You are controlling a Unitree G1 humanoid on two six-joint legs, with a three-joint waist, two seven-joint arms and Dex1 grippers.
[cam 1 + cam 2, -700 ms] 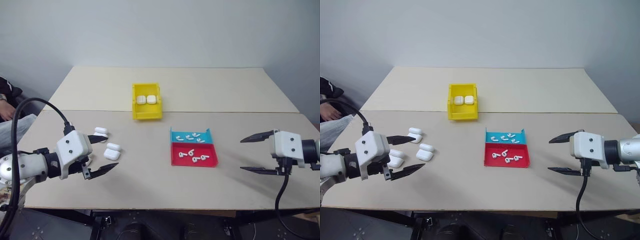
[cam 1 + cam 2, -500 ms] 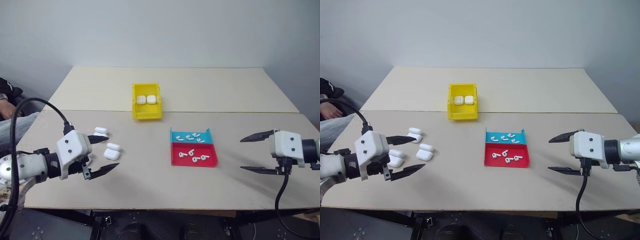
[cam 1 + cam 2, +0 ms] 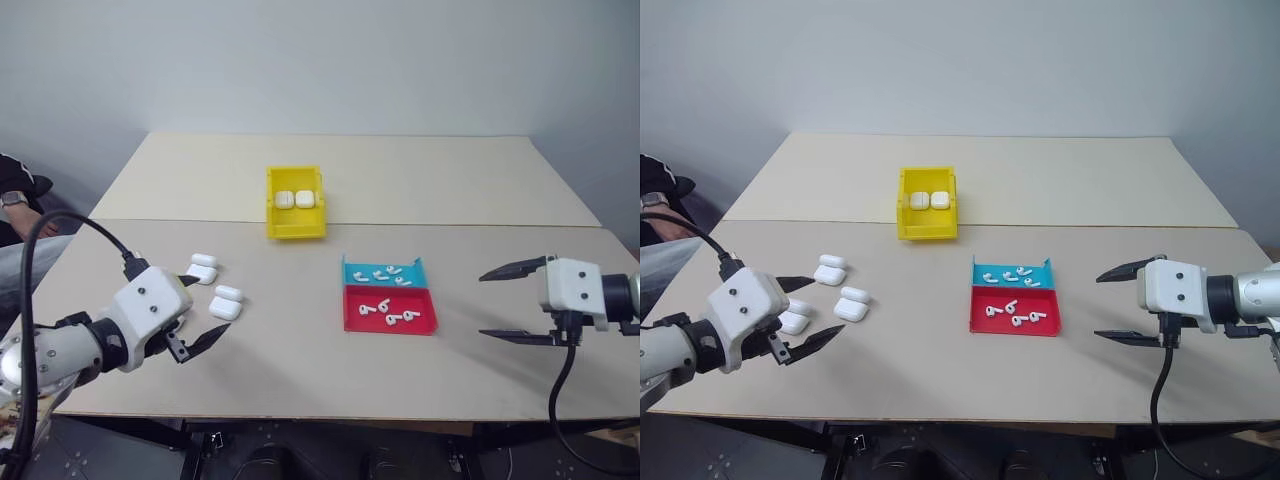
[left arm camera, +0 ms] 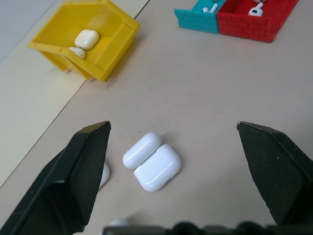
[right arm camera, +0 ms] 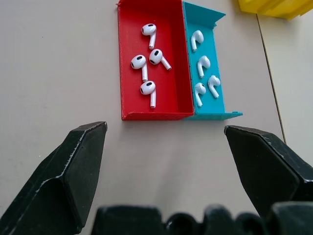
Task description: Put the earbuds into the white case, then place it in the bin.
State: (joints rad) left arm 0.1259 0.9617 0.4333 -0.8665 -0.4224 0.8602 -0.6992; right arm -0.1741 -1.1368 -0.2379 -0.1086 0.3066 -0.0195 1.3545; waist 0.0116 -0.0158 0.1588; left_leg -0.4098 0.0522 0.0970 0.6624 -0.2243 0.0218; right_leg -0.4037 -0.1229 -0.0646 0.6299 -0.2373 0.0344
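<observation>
White case [image 4: 157, 167], glossy, lid shut

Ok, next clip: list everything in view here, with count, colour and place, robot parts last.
bin: one, yellow, mid-table toward the far side.
cases in bin: two, white, side by side.
loose cases: three visible, white, on the table's left side near the left pincer; one in the left wrist view has its lid flipped open.
tray: one, cyan compartment behind, red compartment in front, right of centre.
earbuds in cyan: four, white.
earbuds in red: four, white.
table: beige, two tops joined by a seam.
person: part of an arm with a wristwatch, at the left edge.
left pincer: black fingers, open, empty, beside the loose cases.
right pincer: black fingers, open, empty, right of the tray.
</observation>
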